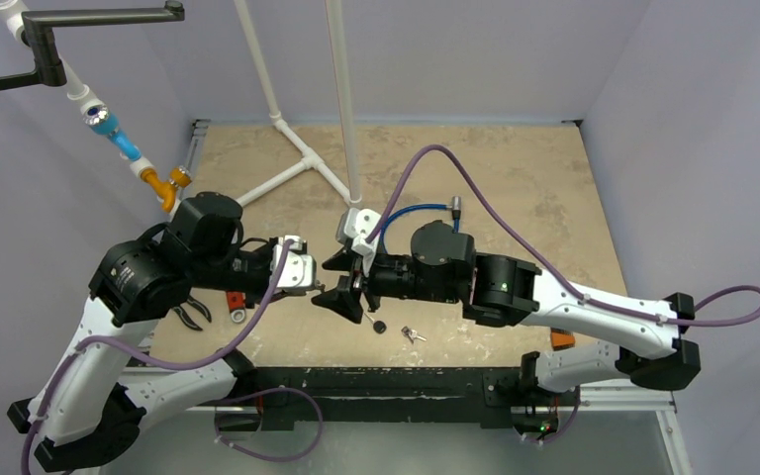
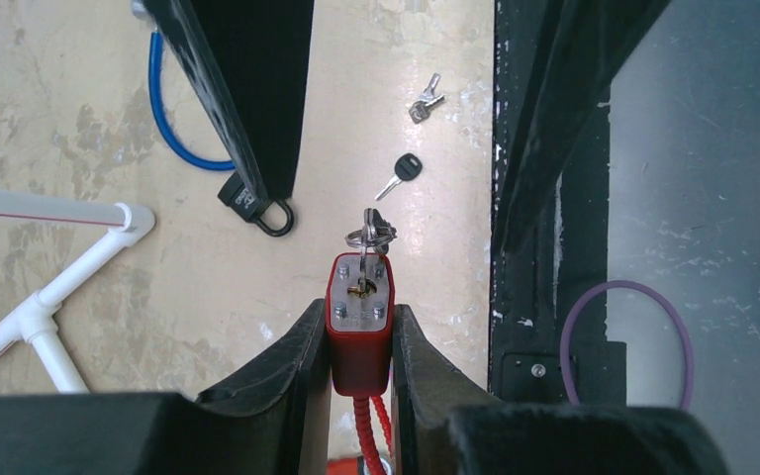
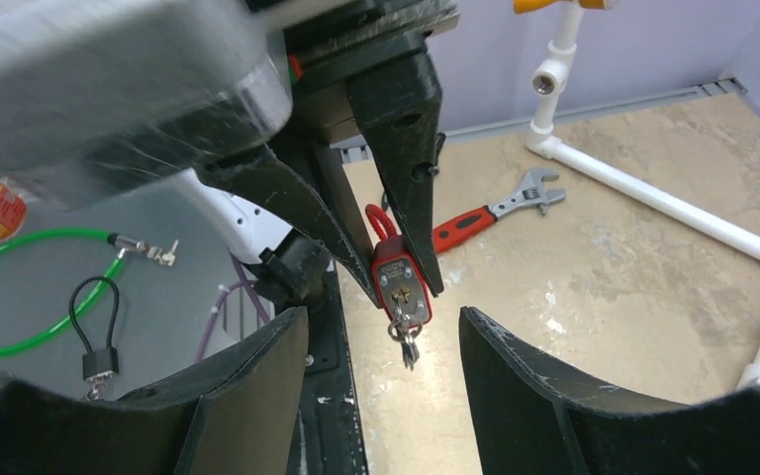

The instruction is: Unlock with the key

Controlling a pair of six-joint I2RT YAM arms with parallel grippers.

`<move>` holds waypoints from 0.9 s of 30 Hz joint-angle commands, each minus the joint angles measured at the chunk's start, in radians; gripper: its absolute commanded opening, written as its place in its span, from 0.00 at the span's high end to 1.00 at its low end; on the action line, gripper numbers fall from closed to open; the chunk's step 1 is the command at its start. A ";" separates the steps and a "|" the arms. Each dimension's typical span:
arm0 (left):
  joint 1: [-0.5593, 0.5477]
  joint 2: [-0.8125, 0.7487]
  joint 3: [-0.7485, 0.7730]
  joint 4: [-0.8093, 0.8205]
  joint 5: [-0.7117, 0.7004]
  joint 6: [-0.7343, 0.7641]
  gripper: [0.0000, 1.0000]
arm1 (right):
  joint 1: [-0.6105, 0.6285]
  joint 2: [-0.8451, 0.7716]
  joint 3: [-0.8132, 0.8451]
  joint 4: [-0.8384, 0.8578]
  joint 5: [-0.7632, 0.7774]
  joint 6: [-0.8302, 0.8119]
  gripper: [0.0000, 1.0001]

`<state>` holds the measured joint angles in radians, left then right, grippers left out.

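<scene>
The left claw (image 2: pixel 359 315) is clenched on the red padlock (image 3: pixel 402 282), held above the bench (image 1: pixel 515 178). The key (image 2: pixel 368 237) sits in its keyhole, shaft pointing straight at the right claw (image 3: pixel 382 315) (spread wide, empty), which looks best placed to turn it. No lettering I can read.

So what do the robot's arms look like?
The left arm and right arm have white shells, black joint housings and a purple cable each. The left end effector and right end effector each carry two black wedge-shaped fingers. A green light glows on the right arm.
</scene>
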<state>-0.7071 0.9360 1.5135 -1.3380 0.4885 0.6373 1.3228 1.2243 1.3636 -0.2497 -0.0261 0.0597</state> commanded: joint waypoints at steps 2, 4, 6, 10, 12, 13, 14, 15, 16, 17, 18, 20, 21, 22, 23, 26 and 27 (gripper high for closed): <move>0.002 0.032 0.088 -0.039 0.111 -0.007 1.00 | 0.004 0.031 0.065 0.008 -0.076 -0.054 0.43; 0.003 0.037 0.097 -0.054 0.125 -0.002 1.00 | 0.004 0.043 0.072 0.004 -0.100 -0.078 0.43; 0.003 0.039 0.105 -0.058 0.130 -0.002 1.00 | 0.004 0.052 0.082 -0.012 -0.118 -0.095 0.44; 0.003 0.043 0.120 -0.063 0.139 -0.010 1.00 | 0.004 0.055 0.078 -0.048 -0.141 -0.124 0.37; 0.002 0.047 0.133 -0.063 0.144 -0.018 1.00 | 0.005 0.042 0.050 -0.042 -0.109 -0.130 0.32; 0.002 0.051 0.140 -0.067 0.149 -0.018 1.00 | 0.004 0.031 0.032 -0.035 -0.084 -0.135 0.31; 0.003 0.054 0.154 -0.074 0.158 -0.019 1.00 | 0.004 0.019 0.011 -0.024 -0.058 -0.139 0.31; 0.003 0.060 0.163 -0.079 0.165 -0.020 1.00 | 0.005 0.005 -0.018 -0.009 -0.034 -0.144 0.30; 0.002 0.063 0.171 -0.081 0.174 -0.022 1.00 | 0.005 -0.008 -0.044 0.013 -0.014 -0.147 0.30; 0.003 0.066 0.178 -0.080 0.183 -0.027 1.00 | 0.005 -0.021 -0.068 0.040 0.005 -0.147 0.30; 0.003 0.067 0.186 -0.076 0.191 -0.039 1.00 | 0.004 -0.035 -0.089 0.077 0.019 -0.143 0.30; 0.003 0.067 0.202 -0.051 0.206 -0.067 1.00 | 0.005 -0.051 -0.137 0.127 0.040 -0.119 0.30; 0.003 0.063 0.210 -0.031 0.209 -0.085 1.00 | 0.005 -0.058 -0.166 0.158 0.061 -0.107 0.29; 0.002 0.057 0.214 -0.007 0.213 -0.101 1.00 | 0.004 -0.066 -0.194 0.191 0.078 -0.091 0.29; 0.003 0.046 0.214 0.024 0.214 -0.121 1.00 | 0.005 -0.080 -0.233 0.234 0.081 -0.073 0.29; 0.003 0.010 0.191 0.148 0.205 -0.189 1.00 | 0.007 -0.110 -0.362 0.499 0.105 0.020 0.31; 0.003 0.003 0.186 0.179 0.202 -0.209 1.00 | 0.009 -0.112 -0.399 0.575 0.129 0.052 0.33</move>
<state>-0.7071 0.9821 1.6848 -1.3464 0.6552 0.5373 1.3239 1.1477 1.0771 -0.0303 0.0174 -0.0086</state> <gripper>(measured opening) 0.194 0.694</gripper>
